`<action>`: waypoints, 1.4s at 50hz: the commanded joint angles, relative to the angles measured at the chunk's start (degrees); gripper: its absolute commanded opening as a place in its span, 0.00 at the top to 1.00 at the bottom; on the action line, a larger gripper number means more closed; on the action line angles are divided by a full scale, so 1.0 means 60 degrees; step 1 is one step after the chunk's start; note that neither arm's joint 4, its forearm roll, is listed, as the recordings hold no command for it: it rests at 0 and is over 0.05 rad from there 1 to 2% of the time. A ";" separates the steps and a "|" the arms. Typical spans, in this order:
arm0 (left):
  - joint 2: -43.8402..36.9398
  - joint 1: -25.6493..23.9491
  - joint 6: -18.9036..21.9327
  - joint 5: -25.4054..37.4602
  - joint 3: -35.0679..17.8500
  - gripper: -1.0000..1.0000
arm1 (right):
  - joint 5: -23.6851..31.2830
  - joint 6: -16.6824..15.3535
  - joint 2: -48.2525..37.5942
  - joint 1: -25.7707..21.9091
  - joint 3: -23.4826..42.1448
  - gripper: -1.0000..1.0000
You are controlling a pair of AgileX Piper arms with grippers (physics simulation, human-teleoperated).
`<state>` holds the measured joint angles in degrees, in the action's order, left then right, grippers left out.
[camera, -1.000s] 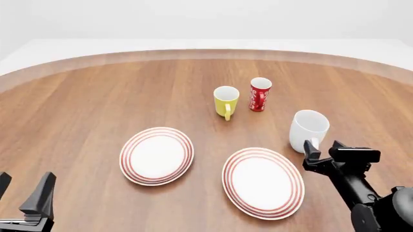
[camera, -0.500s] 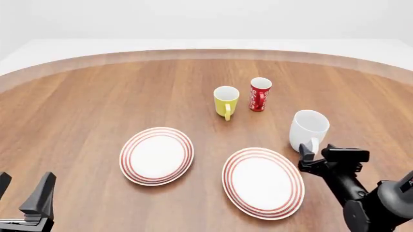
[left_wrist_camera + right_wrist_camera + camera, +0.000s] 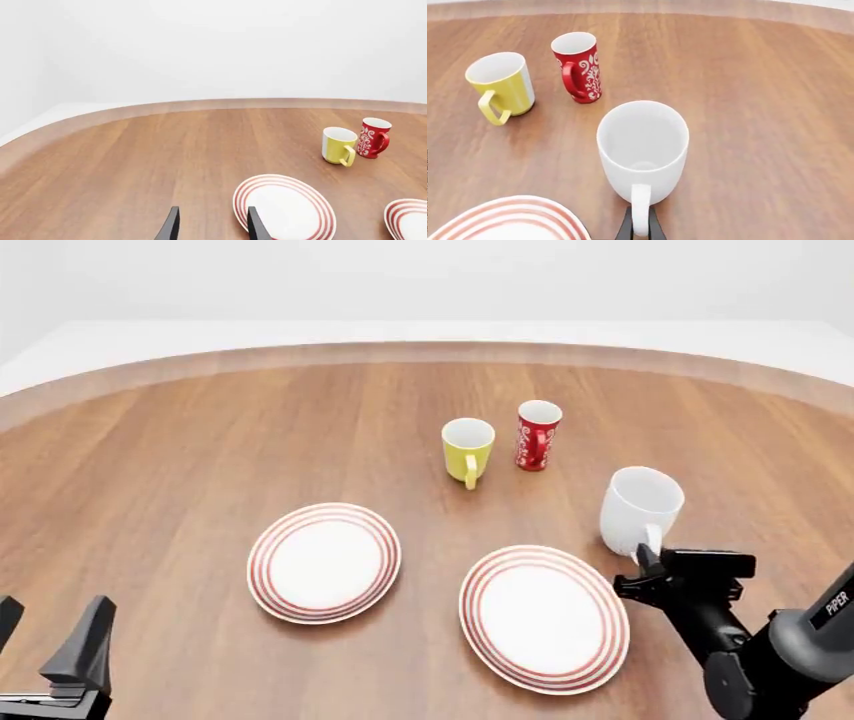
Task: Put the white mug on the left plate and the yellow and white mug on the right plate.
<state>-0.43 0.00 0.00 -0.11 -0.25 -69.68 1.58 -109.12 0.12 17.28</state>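
Observation:
The white mug (image 3: 641,506) stands right of the right plate (image 3: 545,617), its handle toward me. My right gripper (image 3: 650,560) is shut on that handle; in the right wrist view its fingers (image 3: 626,229) press both sides of the white mug's handle. The yellow and white mug (image 3: 467,448) stands behind the plates, with its handle toward me. The left plate (image 3: 324,562) is empty. My left gripper (image 3: 47,640) is open and empty at the near left edge; it also shows in the left wrist view (image 3: 212,227).
A slim red mug with white markings (image 3: 538,435) stands just right of the yellow mug. The left wrist view shows the yellow mug (image 3: 338,145), the red mug (image 3: 372,137) and both plates (image 3: 283,210). The round wooden table's far edge (image 3: 427,350) curves behind.
My right gripper has moved left to the white mug's handle and closed on it. The mug has shifted slightly. The left arm has not moved.

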 commanded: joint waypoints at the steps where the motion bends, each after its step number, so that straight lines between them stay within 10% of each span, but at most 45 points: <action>1: 0.0000 0.0000 0.0000 0.0000 0.0000 0.00 | -0.0012 0.0011 0.0674 0.0110 -0.0314 1.00; 24: 0.0000 0.0000 0.0000 0.0000 0.0000 0.00 | 0.2779 -0.0393 0.5740 -0.0454 -0.1308 1.00; 25: 0.0000 0.0000 0.0000 0.0000 0.0000 0.00 | 0.5721 -0.0522 0.8960 -0.1510 -0.1132 1.00; 27: 0.0000 0.0000 0.0000 0.0000 0.0000 0.00 | 0.6086 -0.0533 0.9276 -0.1577 -0.1084 1.00; 45: 0.0000 0.0000 0.0000 0.0000 0.0000 0.00 | 0.7126 -0.0905 1.0114 -0.2493 -0.0639 1.00; 70: 0.0000 0.0000 0.0000 0.0000 0.0000 0.00 | 0.6271 -0.1378 0.8439 -0.4783 0.0424 1.00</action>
<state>-0.43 0.00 0.00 -0.11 -0.25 -30.13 -6.27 -54.28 -23.97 17.00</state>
